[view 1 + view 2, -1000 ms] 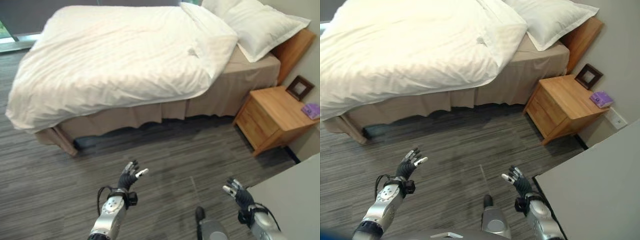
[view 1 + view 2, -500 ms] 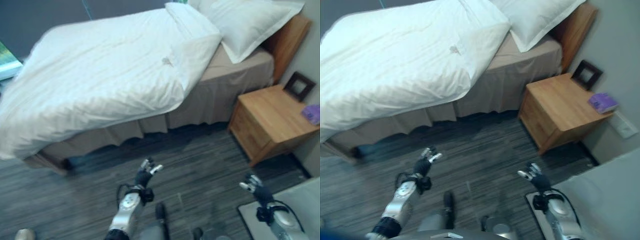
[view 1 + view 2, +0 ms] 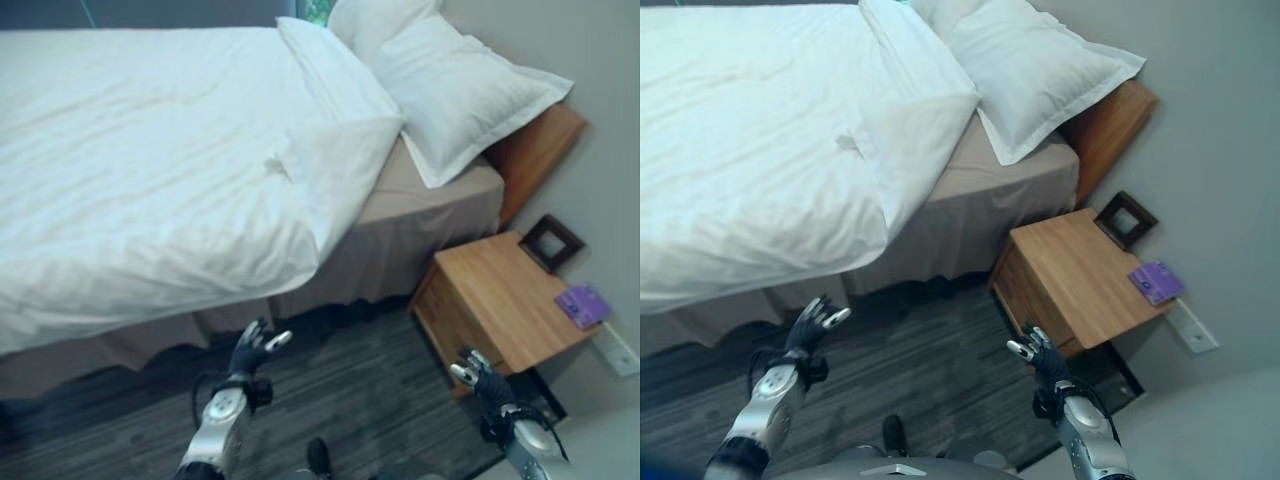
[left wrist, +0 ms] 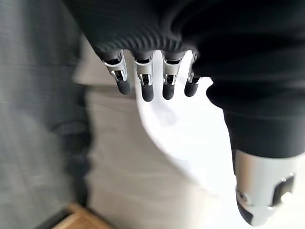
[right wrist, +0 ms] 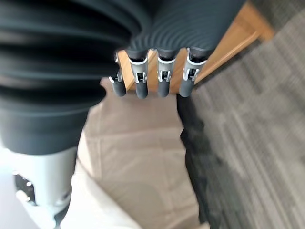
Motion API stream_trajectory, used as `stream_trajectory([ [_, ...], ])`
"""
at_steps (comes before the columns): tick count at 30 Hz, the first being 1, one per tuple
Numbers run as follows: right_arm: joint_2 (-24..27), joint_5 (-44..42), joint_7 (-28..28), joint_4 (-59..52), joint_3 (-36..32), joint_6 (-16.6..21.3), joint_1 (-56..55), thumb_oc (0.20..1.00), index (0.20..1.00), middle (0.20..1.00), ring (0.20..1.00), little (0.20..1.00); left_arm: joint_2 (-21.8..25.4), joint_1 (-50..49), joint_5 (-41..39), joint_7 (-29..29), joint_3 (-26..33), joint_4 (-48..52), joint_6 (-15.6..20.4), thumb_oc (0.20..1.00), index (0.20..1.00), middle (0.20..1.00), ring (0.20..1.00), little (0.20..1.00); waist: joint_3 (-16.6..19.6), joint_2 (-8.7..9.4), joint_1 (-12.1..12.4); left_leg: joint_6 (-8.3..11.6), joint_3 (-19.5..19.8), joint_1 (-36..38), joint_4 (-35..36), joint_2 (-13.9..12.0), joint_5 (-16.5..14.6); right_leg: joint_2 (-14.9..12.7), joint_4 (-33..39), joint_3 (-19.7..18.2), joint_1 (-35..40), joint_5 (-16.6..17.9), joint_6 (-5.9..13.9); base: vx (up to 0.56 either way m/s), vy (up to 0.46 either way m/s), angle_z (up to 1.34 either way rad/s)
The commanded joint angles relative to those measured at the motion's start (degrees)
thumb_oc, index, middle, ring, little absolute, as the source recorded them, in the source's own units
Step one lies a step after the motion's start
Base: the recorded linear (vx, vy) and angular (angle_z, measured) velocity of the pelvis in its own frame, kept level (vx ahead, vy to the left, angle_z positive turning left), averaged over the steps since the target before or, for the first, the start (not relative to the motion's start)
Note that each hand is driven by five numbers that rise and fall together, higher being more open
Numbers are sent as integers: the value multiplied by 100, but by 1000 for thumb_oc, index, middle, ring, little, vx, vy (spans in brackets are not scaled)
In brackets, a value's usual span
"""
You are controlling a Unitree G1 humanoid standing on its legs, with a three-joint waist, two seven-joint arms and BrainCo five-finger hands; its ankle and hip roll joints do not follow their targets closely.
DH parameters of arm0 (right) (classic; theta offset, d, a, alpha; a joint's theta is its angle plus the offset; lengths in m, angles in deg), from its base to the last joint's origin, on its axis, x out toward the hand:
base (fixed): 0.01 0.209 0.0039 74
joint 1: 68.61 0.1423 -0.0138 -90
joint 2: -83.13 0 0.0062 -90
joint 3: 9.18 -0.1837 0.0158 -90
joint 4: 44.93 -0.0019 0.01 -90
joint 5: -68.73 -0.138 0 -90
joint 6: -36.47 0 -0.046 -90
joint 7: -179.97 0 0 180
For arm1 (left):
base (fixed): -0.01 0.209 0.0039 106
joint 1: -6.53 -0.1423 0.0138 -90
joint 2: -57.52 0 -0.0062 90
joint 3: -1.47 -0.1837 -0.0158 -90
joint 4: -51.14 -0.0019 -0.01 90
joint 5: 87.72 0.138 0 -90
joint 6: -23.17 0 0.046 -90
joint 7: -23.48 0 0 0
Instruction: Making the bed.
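The bed's white duvet (image 3: 150, 170) covers most of the mattress and hangs over the near side. Its top edge is folded back, leaving a strip of tan sheet (image 3: 440, 190) bare below two white pillows (image 3: 460, 85) at the wooden headboard (image 3: 535, 150). A tan bed skirt (image 3: 390, 260) hangs beneath. My left hand (image 3: 250, 352) hovers open above the floor, just in front of the duvet's hanging edge (image 4: 181, 143), touching nothing. My right hand (image 3: 480, 378) is open too, low by the nightstand, with the bed skirt (image 5: 143, 152) past its fingers (image 5: 164, 81).
A wooden nightstand (image 3: 500, 300) stands right of the bed, against the grey wall. It carries a dark picture frame (image 3: 552, 242) and a small purple book (image 3: 583, 303). Dark striped carpet (image 3: 340, 400) lies between me and the bed. A wall socket (image 3: 1193, 326) sits low right.
The camera has moved closer to the bed and towards its head, so the pillows and nightstand sit nearer. Both hands stay open and empty in front of me.
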State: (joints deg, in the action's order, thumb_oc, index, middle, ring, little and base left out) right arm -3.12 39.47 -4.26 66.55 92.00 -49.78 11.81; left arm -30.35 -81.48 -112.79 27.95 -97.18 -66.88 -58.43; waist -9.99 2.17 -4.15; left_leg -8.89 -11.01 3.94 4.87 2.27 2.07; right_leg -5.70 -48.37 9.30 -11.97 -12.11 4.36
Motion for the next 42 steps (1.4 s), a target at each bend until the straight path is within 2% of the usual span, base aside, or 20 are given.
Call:
stream_trajectory([
  [1,-32,129,-56,-20,-41,160,181,1000,1000,1000,1000,1000,367,-251,111,-117,230,319,220,1000,1000,1000,1000,1000,-49,102,-39,632,-225,-114,-417,-231,-142,-405,3016,-330,477,1772,341,334,-91,69],
  [2,-32,129,-56,-20,-41,160,181,1000,1000,1000,1000,1000,367,-250,110,-117,230,319,220,1000,1000,1000,1000,1000,-41,95,-39,634,-224,-126,-418,-240,-137,-395,3042,-325,478,1792,337,320,-115,80],
  [4,-50,102,-55,-16,-41,143,119,1000,1000,1000,1000,1000,363,-253,143,-130,199,302,203,1000,1000,1000,1000,1000,21,171,-105,707,-87,8,-338,-145,-204,-325,3992,-505,447,1924,426,233,-107,76],
  [6,-61,68,-73,-15,22,134,149,1000,1000,1000,1000,1000,370,-213,185,-107,172,253,224,1000,1000,1000,1000,1000,32,229,-117,755,52,134,-335,-127,-269,-317,4430,-615,508,2125,509,208,-131,72],
  [10,-17,96,-126,46,111,121,183,1000,1000,1000,1000,1000,316,-236,331,-161,65,147,251,1000,1000,1000,1000,1000,204,330,26,819,305,160,-453,-118,-346,-239,4790,-733,941,2029,439,146,-149,44],
  [12,109,132,-154,-101,122,138,231,1000,1000,1000,1000,1000,295,-327,321,-159,97,168,249,1000,1000,1000,1000,1000,344,273,57,868,377,210,-339,-165,-302,-118,5039,-660,1188,1921,392,141,-133,14],
  [18,149,30,-118,-94,30,172,257,1000,1000,1000,1000,1000,419,-178,349,-134,123,467,250,1000,1000,1000,1000,1000,433,184,-1,951,447,269,-303,-252,-293,41,5128,-635,1355,1732,267,80,-78,10],
  [21,228,204,-228,-143,108,125,192,1000,1000,1000,1000,1000,884,230,708,55,336,862,285,1000,1000,1000,1000,1000,500,104,-88,1012,419,342,-239,-292,-275,114,5186,-648,1437,1675,219,89,-53,1],
  [22,228,204,-228,-143,108,125,192,1000,1000,1000,1000,1000,884,230,708,55,336,862,285,1000,1000,1000,1000,1000,499,104,-88,1012,419,343,-239,-292,-275,114,5186,-648,1438,1675,219,78,-30,4],
  [24,320,336,-337,-169,157,98,137,1000,1000,1000,1000,1000,1263,621,722,73,445,992,325,1000,1000,1000,1000,1000,531,50,-173,1044,385,382,-187,-307,-262,142,5204,-664,1445,1665,218,65,-18,-1],
  [26,387,381,-464,-128,183,104,106,1000,1000,1000,1000,1000,1848,1170,1063,174,483,1027,337,1000,1000,1000,1000,1000,546,2,-253,1078,340,417,-137,-331,-249,164,5212,-700,1433,1661,224,85,-24,-20],
  [27,426,450,-586,-64,229,97,17,1000,1000,1000,1000,1000,2353,1903,916,291,432,585,358,1000,1000,1000,1000,1000,562,-67,-388,1115,257,427,-76,-356,-216,186,5231,-731,1395,1676,232,71,-24,-5],
  [31,418,418,-601,-100,254,93,-58,1000,1000,1000,1000,1000,2469,2565,519,467,295,75,408,1000,1000,1000,1000,1000,515,-126,-506,1169,137,389,-4,-405,-158,200,5181,-717,1274,1687,251,20,-20,-5],
  [34,386,370,-590,-99,256,87,-95,1000,1000,1000,1000,1000,2559,2935,566,588,126,-231,382,1000,1000,1000,1000,1000,484,-176,-583,1199,46,371,6,-466,-137,221,4890,-699,1086,1585,237,14,-41,-16],
  [35,377,280,-572,-70,228,110,-92,1000,1000,1000,1000,1000,2606,3164,533,595,15,-400,406,1000,1000,1000,1000,1000,428,-204,-684,1246,-5,356,-35,-533,-143,269,4686,-749,962,1473,197,13,-72,-13],
  [36,359,225,-566,-46,231,111,-91,1000,1000,1000,1000,1000,2600,3211,438,591,24,-504,424,1000,1000,1000,1000,1000,401,-182,-721,1302,-32,321,-238,-592,-163,304,4625,-806,949,1425,156,27,-161,-6],
  [38,330,143,-573,50,291,122,-123,1000,1000,1000,1000,1000,2466,3238,96,527,45,-661,440,1000,1000,1000,1000,1000,330,-65,-724,1479,-60,64,-1120,-809,98,375,4680,-834,1088,1382,41,39,-259,-14],
  [39,361,131,-544,165,326,134,-108,1000,1000,1000,1000,1000,2385,3288,-92,520,3,-701,438,1000,1000,1000,1000,1000,244,49,-710,1571,-4,-238,-2142,-1012,395,433,4723,-832,1253,1412,-86,37,-286,-20],
  [41,375,10,-480,182,298,131,-133,1000,1000,1000,1000,1000,2343,3415,-156,513,-135,-698,418,1000,1000,1000,1000,1000,126,205,-619,1536,170,-780,-2927,-1002,743,427,4738,-865,1416,1375,-232,31,-241,-8],
  [42,384,-42,-465,181,267,128,-145,1000,1000,1000,1000,1000,2298,3502,-189,527,-208,-754,421,1000,1000,1000,1000,1000,86,230,-609,1489,245,-985,-3100,-975,761,439,4696,-842,1454,1304,-294,59,-144,4],
])
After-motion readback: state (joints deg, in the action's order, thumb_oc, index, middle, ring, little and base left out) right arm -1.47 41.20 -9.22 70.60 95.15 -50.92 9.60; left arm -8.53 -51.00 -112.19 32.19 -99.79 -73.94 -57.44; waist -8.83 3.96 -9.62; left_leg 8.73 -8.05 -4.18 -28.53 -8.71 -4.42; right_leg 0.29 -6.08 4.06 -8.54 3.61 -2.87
